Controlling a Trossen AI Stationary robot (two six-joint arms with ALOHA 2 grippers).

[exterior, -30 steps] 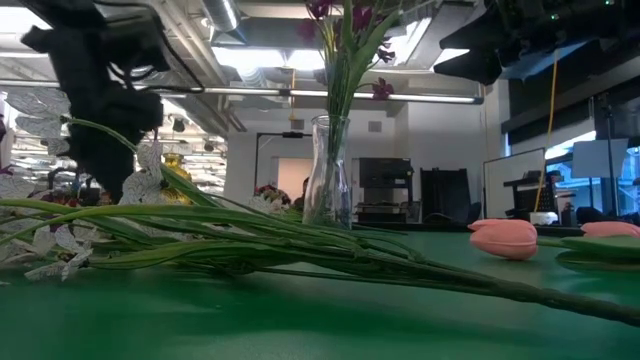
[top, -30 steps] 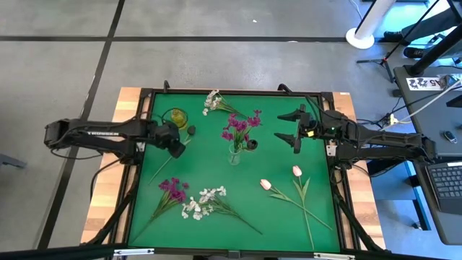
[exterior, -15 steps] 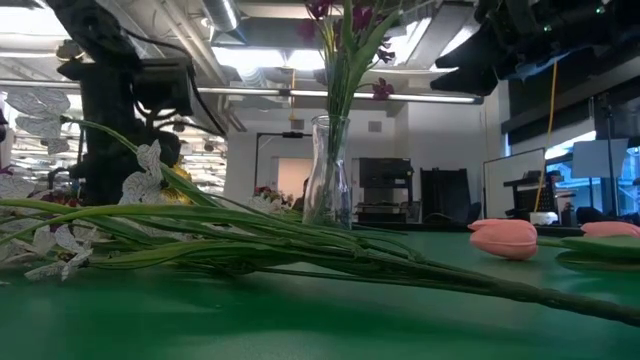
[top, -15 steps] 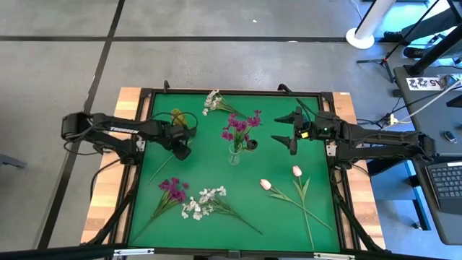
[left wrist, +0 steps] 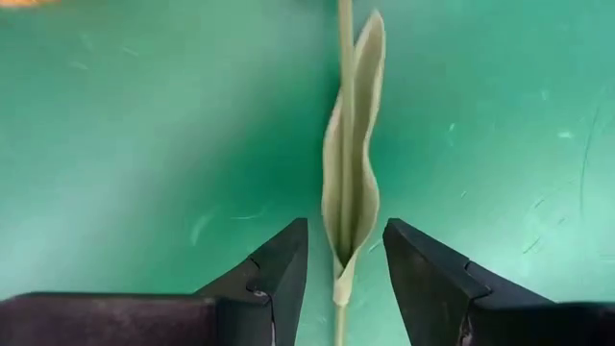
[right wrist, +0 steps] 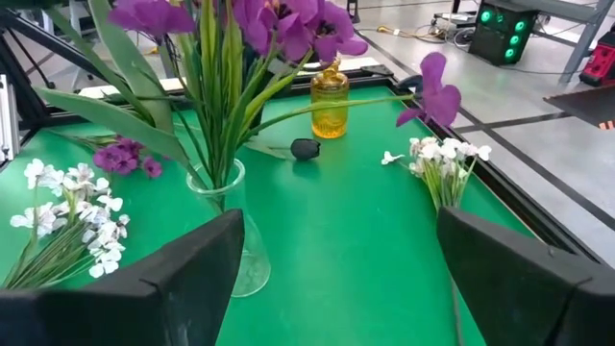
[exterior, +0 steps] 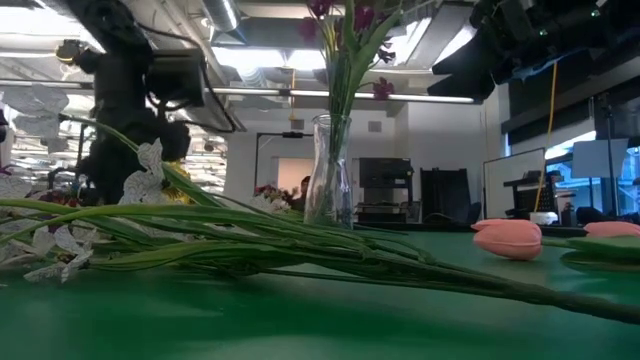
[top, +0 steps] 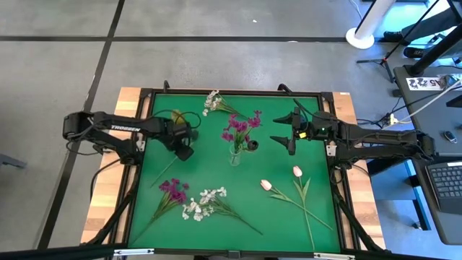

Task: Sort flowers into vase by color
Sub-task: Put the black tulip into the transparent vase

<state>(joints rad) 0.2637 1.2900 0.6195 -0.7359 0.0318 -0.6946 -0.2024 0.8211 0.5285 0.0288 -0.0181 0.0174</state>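
**Flower sorting desk: items as they stand**

1. Desk (top: 144, 217), green-topped, black-framed. Clock directions below are read from its centre in the overhead view.

2. Clear glass vase (top: 234, 155), upright near the centre, holding magenta-purple sprays (top: 238, 126) on green stems. From the right wrist camera the same vase (right wrist: 231, 240) shows the stems fanned out above its neck.

3. Amber glass vase (right wrist: 329, 104), upright toward 10 o'clock, largely covered by the left arm from above. A small dark object (right wrist: 305, 148) lies just beside it.

4. Loose flowers lying flat:
- white cluster (top: 212, 100) at 12 o'clock, near the far edge;
- magenta spray (top: 173, 188) at 8 o'clock;
- white cluster (top: 202, 202) at 7 o'clock, just beside the magenta one, their stems spreading apart;
- two pale pink tulip buds (top: 266, 185) and (top: 297, 171) at 4 to 5 o'clock, long stems trailing toward the near edge.

5. Left gripper (top: 184, 152), low over the desk at 9 o'clock. Its fingers (left wrist: 279, 269) stand part-open on either side of a green stem with a folded leaf (left wrist: 351, 183) (whether they touch it I cannot tell).

6. Right gripper (top: 287, 133), held above the desk at 2 o'clock, fingers (right wrist: 183, 269) spread wide, nothing between them, facing the clear vase.
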